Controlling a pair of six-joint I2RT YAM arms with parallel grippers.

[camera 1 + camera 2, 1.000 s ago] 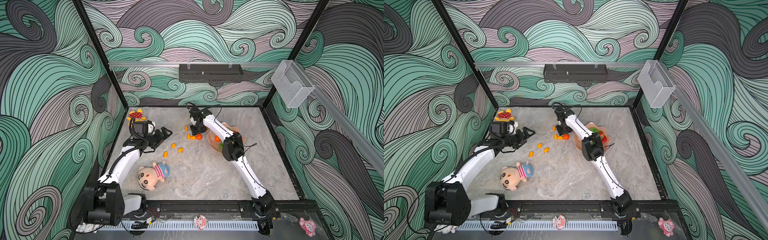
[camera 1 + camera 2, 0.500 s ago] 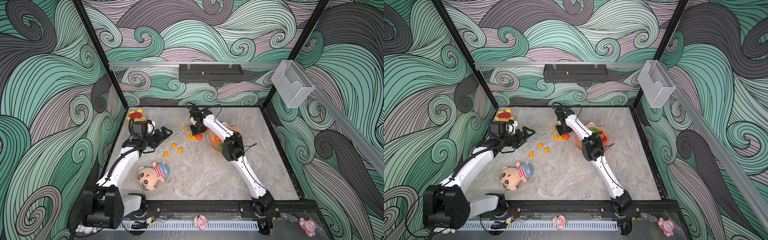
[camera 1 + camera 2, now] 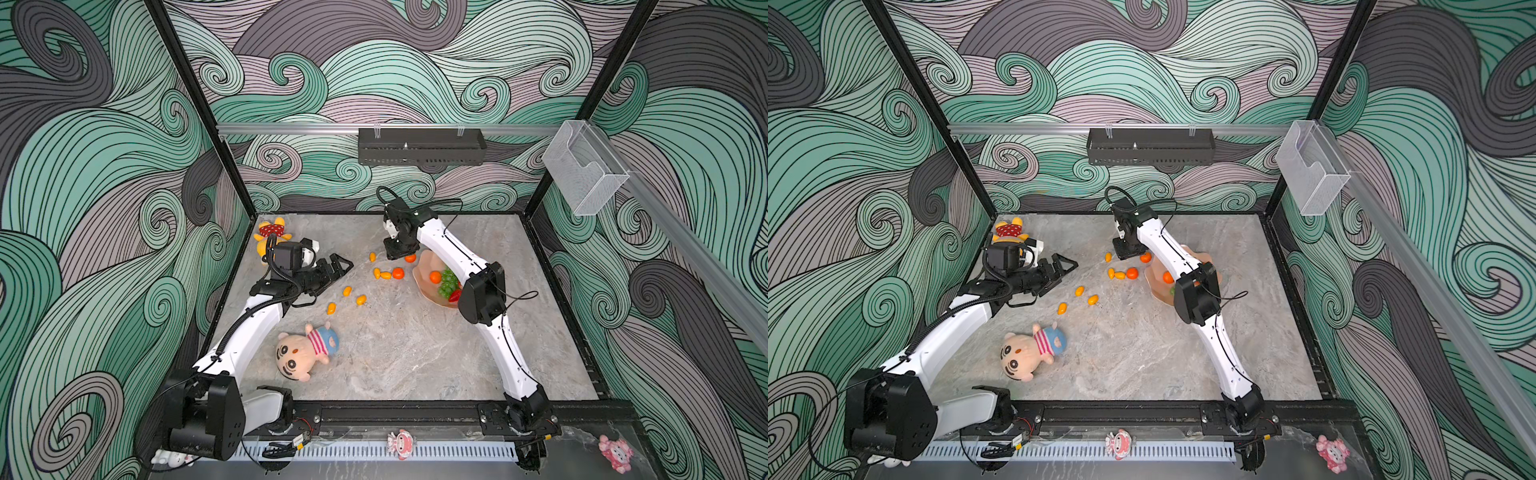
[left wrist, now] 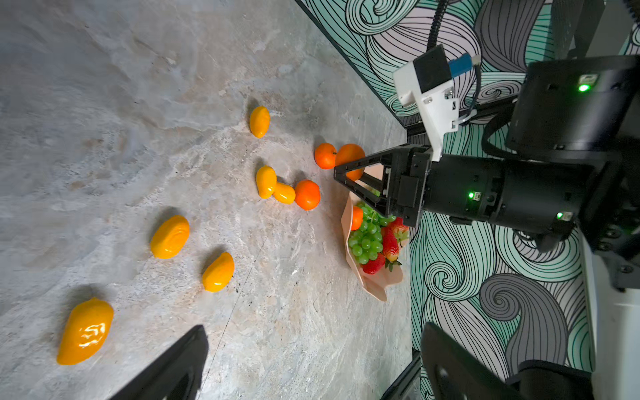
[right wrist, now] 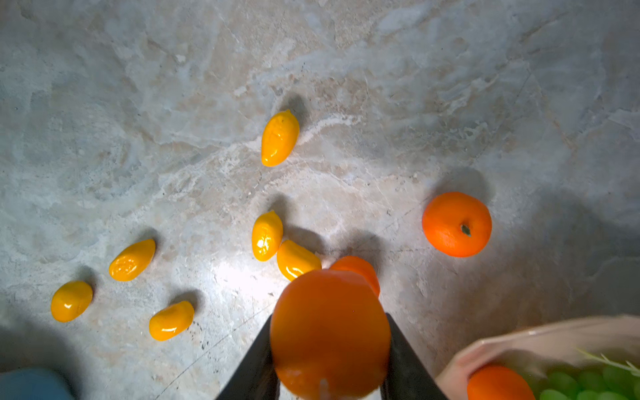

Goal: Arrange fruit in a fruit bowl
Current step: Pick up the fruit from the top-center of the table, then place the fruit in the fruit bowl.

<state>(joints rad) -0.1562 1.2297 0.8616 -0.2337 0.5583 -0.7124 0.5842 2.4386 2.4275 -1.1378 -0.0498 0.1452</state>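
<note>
**Right gripper [image 5: 328,317] has a tangerine [image 5: 329,346]**

Its jaws are partly closed round it, just off the 10 o'clock rim of the fruit bowl [image 3: 422,270]. The bowl sits at the table's [image 3: 395,353] 2 o'clock, with grapes [image 3: 448,282] inside. The left gripper [image 3: 343,264] gapes empty at 10 o'clock.

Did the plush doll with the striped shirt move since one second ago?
No. The plush doll lies at the same spot, as near to the black front rail as before.
</note>
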